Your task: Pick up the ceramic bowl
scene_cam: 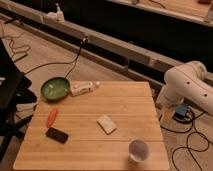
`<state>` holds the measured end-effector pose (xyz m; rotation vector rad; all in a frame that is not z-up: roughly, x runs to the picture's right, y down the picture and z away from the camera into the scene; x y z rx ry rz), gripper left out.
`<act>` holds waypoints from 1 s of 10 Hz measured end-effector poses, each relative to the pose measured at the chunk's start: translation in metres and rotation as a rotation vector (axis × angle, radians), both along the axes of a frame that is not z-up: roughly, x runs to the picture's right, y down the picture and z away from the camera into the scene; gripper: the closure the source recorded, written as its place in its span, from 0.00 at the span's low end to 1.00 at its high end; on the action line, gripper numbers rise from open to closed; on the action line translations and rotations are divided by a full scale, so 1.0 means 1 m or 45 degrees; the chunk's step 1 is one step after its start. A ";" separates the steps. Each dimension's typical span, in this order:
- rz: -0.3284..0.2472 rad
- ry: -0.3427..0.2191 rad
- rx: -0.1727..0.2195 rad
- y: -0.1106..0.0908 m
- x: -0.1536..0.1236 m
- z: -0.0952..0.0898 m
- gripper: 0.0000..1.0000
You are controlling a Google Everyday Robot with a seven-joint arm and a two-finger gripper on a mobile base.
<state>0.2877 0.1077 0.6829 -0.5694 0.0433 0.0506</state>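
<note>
at the far left corner of the tabletop (127,102) sits the ceramic bowl (55,88), green and shallow, its rim seeming to hang a little past the corner. nothing holds it and nothing rests in it that i can make out. just beside it, along the far edge, a white bottle (82,88) lies on its side, close enough that the two may be touching; i cannot say for sure.

down the left edge come an orange stick-shaped thing (51,117) and, nearer the near edge, a flat black slab (57,135), both well apart from the bowl. around the middle of the top lies a small white packet (106,124). by the near edge, toward the near right corner, stands a pale cup (138,150).

past the right edge my white arm (187,85) is folded up, off the table altogether. my claw shows only faintly here; it is just below the arm on that right side, pointing down, and i cannot tell whether it is open or closed.

as i judge it, the task has barely begun: the bowl is untouched on the table, and the whole width of the top lies between it and my arm. left to do is all of it: the reach across to the far left corner, the grip on the rim clear of the bottle, and the lift.
</note>
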 end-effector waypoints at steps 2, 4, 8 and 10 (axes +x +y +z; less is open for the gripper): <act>0.000 0.000 0.000 0.000 0.000 0.000 0.35; 0.000 0.000 0.000 0.000 0.000 0.000 0.35; 0.008 -0.001 0.004 -0.003 0.000 0.001 0.35; 0.017 -0.083 0.016 -0.025 -0.019 0.015 0.35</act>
